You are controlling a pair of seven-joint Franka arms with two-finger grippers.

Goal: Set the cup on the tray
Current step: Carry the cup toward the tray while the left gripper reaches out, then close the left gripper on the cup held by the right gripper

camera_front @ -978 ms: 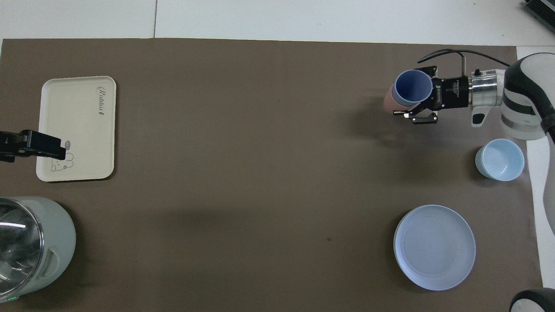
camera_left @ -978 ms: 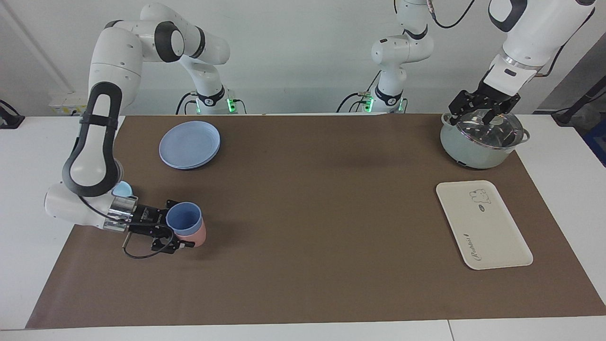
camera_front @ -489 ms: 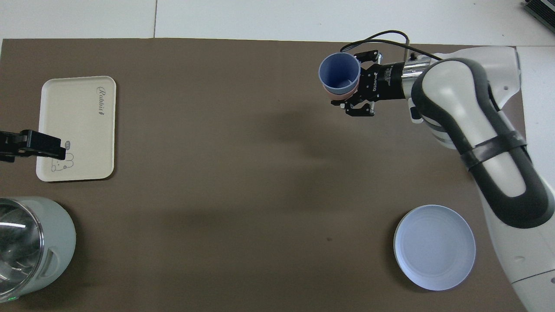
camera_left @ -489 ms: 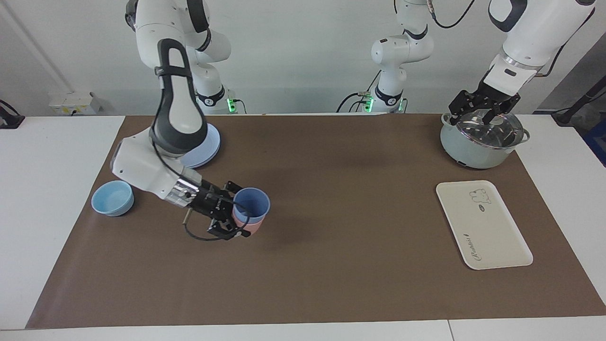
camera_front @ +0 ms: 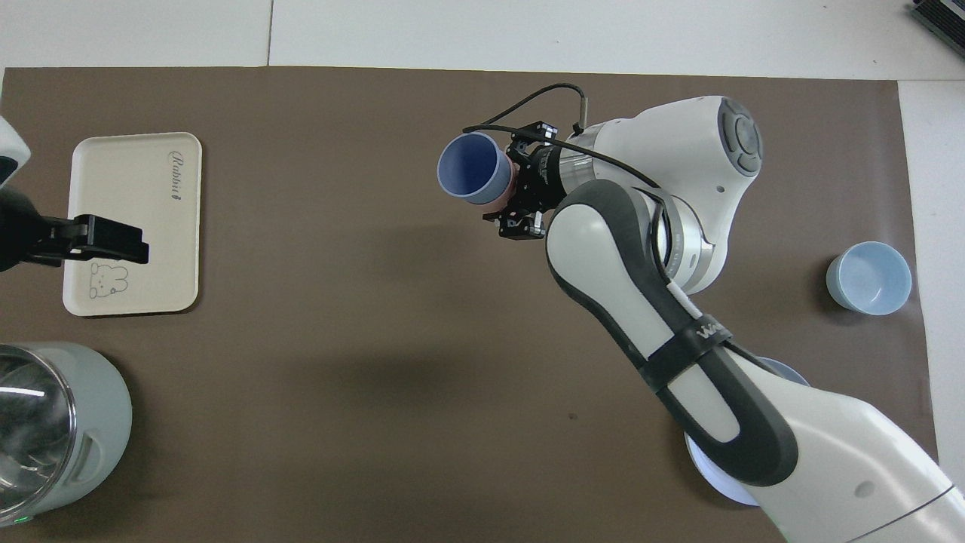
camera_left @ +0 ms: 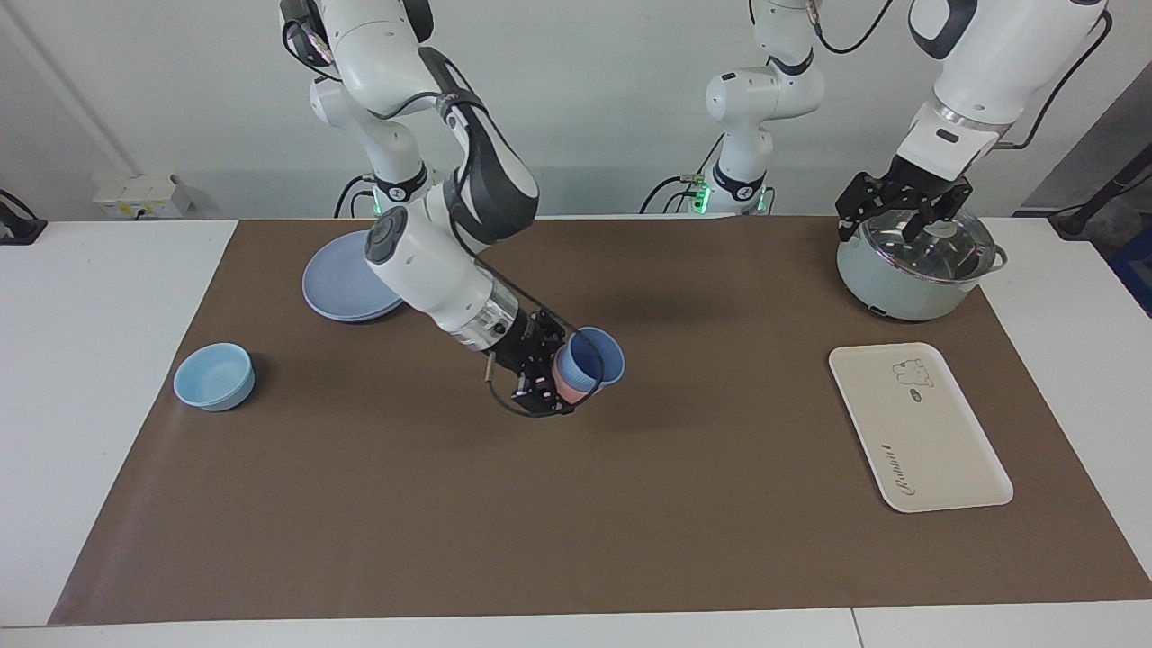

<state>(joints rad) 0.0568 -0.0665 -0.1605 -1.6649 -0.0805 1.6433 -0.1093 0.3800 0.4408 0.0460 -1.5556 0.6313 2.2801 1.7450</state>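
The periwinkle-blue cup (camera_left: 597,355) (camera_front: 467,167) sits nested in a pink tumbler (camera_left: 567,385), and both tilt on their side in the air. My right gripper (camera_left: 551,376) (camera_front: 514,190) is shut on this stack, over the middle of the brown mat. The cream tray (camera_left: 936,441) (camera_front: 121,181), with its bear drawing and script lettering, lies flat toward the left arm's end of the table with nothing on it. My left gripper (camera_left: 900,202) (camera_front: 113,240) hangs open high above the tray and holds nothing.
A pale green pot (camera_left: 909,279) (camera_front: 53,430) with a glass lid stands nearer to the robots than the tray. Toward the right arm's end lie a round blue plate (camera_left: 337,288) and a light-blue bowl (camera_left: 214,376) (camera_front: 868,277). The right arm spans the mat's middle.
The right arm has swung the stacked cups from its own end of the table to over the mat's middle, toward the tray. The left gripper has shifted slightly above the tray.
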